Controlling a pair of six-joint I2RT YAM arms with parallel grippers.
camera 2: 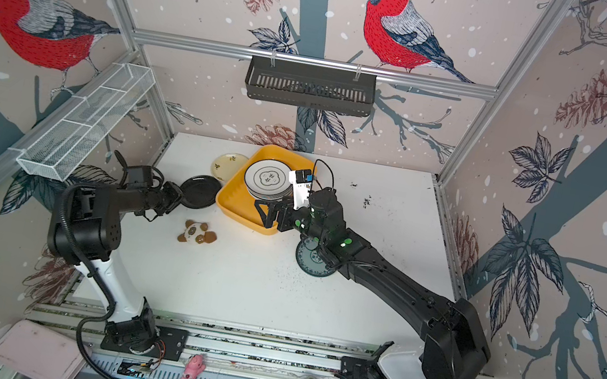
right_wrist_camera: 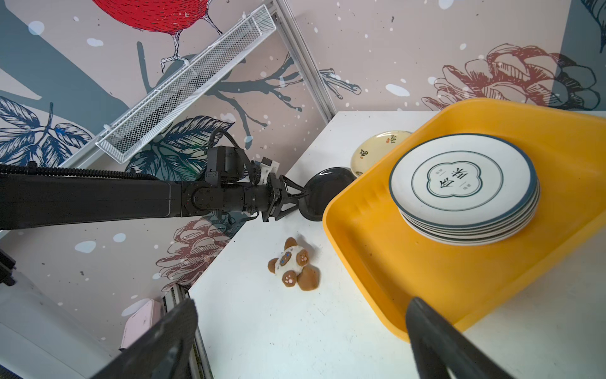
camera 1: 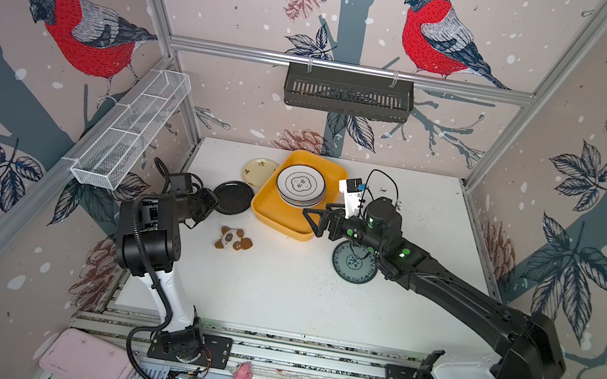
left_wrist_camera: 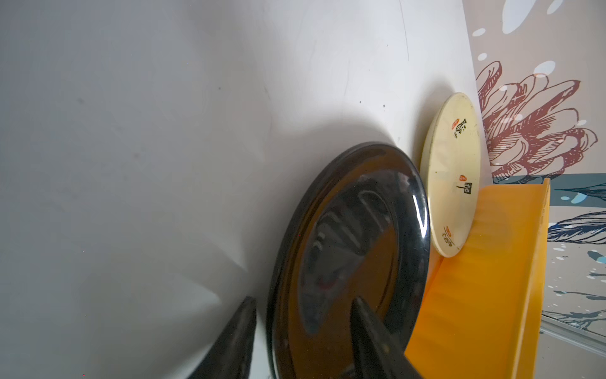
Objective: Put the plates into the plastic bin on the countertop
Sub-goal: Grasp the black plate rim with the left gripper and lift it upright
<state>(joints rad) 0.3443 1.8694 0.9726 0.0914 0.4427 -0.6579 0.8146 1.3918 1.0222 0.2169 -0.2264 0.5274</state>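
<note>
The yellow-orange plastic bin point(camera 1: 280, 218) point(right_wrist_camera: 426, 279) stands at the back of the white countertop point(camera 1: 296, 294) and holds a stack of white, dark-rimmed plates point(camera 1: 301, 185) point(right_wrist_camera: 462, 183). A glossy black plate point(camera 1: 233, 197) point(left_wrist_camera: 354, 229) lies just left of the bin. My left gripper point(left_wrist_camera: 303, 300) point(right_wrist_camera: 296, 201) straddles its near rim, one finger outside and one over the inside, with a sliver of gap showing. A small cream plate point(camera 1: 259, 171) point(left_wrist_camera: 451, 174) sits behind it against the bin. A teal plate point(camera 1: 352, 264) lies partly under my right arm. My right gripper point(camera 1: 311, 221) point(right_wrist_camera: 303, 305) hangs open and empty over the bin's front corner.
A brown-and-white panda toy point(camera 1: 234, 238) point(right_wrist_camera: 293, 264) lies in front of the black plate. A black slotted basket point(camera 1: 348, 92) hangs on the back wall and a white wire basket point(camera 1: 130, 130) on the left wall. A pink tray point(camera 1: 86, 361) lies off the countertop, front left.
</note>
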